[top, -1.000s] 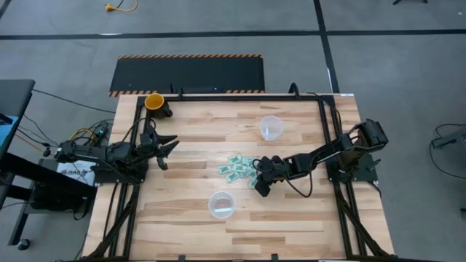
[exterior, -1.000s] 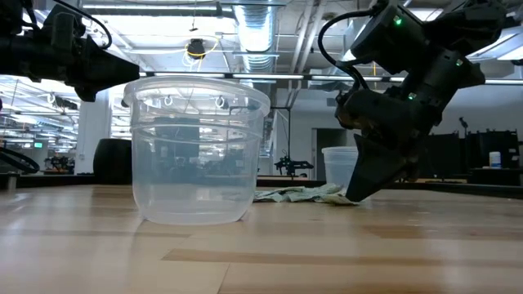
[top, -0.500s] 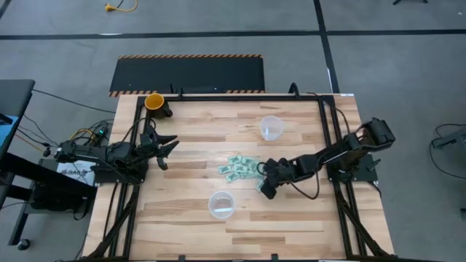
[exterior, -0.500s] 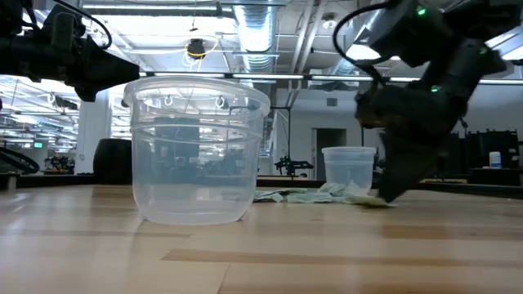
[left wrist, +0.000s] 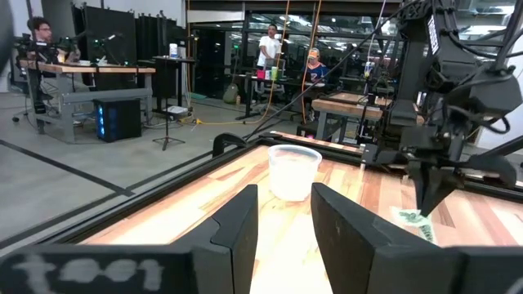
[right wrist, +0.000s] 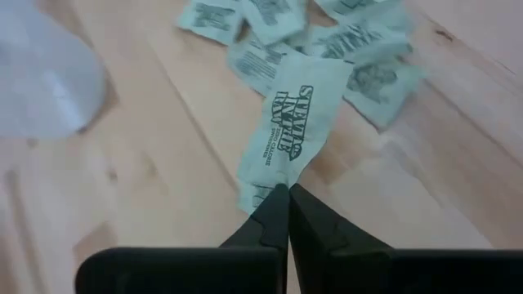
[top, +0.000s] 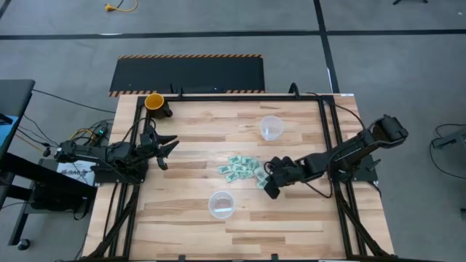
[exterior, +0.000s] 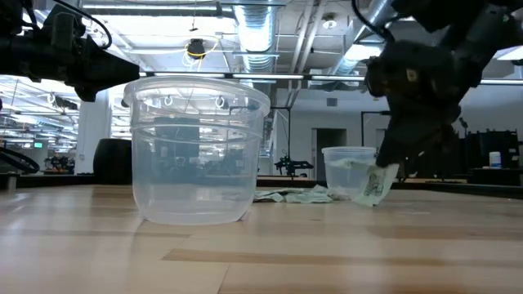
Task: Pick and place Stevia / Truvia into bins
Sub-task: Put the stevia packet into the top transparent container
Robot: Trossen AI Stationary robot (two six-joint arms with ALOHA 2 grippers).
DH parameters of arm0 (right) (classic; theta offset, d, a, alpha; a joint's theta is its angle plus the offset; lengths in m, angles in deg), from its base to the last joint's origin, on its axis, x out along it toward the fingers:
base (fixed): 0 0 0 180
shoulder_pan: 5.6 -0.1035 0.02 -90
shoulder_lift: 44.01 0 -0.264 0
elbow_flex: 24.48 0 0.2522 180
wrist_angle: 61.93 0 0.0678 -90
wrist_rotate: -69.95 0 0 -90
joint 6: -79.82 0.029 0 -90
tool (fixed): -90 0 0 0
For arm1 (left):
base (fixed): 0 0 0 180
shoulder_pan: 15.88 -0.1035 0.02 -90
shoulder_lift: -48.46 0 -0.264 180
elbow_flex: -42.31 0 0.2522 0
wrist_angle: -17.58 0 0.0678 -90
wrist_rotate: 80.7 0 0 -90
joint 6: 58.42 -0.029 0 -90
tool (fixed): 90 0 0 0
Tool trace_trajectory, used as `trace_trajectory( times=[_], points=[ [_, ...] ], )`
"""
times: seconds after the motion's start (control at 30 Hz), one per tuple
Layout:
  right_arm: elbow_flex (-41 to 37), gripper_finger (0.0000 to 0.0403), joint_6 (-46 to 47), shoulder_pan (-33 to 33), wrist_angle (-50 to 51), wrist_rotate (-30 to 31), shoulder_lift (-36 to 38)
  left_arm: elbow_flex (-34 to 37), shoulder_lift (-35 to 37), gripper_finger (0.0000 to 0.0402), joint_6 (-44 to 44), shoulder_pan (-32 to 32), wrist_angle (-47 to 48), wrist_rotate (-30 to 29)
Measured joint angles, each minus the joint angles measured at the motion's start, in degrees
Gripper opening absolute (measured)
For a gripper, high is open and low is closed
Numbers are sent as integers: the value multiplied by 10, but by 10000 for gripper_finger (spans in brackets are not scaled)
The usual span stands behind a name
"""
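Observation:
Several green-and-white Stevia packets [top: 239, 169] lie flat in a loose pile mid-table, also seen in the right wrist view [right wrist: 343, 41]. One clear cup [top: 221, 204] stands near the front edge, large in the low view [exterior: 196, 151]. The other clear cup [top: 271, 128] stands farther back [exterior: 347, 171]. My right gripper [top: 270, 188] is just right of the pile, shut on one packet [right wrist: 294, 135]. My left gripper [top: 164, 148] waits open over the table's left side. My right gripper pinches one Stevia packet by its end [right wrist: 274, 181] between the two fingertips, coming from above and slanting down. The packet hangs tilted below the fingers [exterior: 373, 186]. Its lower end is at or just above the table; I cannot tell which.
An orange-yellow cup [top: 154, 102] stands at the far left corner. Black frame rails run along the table's edges [top: 329, 131]. Bare wood lies between the pile and the near cup. People and desks show in the room beyond [left wrist: 270, 45].
My right gripper has moved toward the table's right edge, away from the pile, and risen a little. It has stayed shut. The packet, dragged out of the pile's edge, now hangs below the fingers.

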Motion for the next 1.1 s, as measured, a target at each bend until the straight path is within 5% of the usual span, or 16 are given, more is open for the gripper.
trace_trajectory(
  times=[0.37, 0.53, 1.1],
  points=[
    [2, 0, 4, -6, 12, 15, 55, 0, 0, 104, 0, 0, 0, 0],
    [28, 0, 18, -7, 102, 2, 34, 0, 0, 104, 0, 0, 0, 0],
    [55, 0, -7, -5, 102, -17, -18, 0, 0, 104, 0, 0, 0, 0]
  ],
)
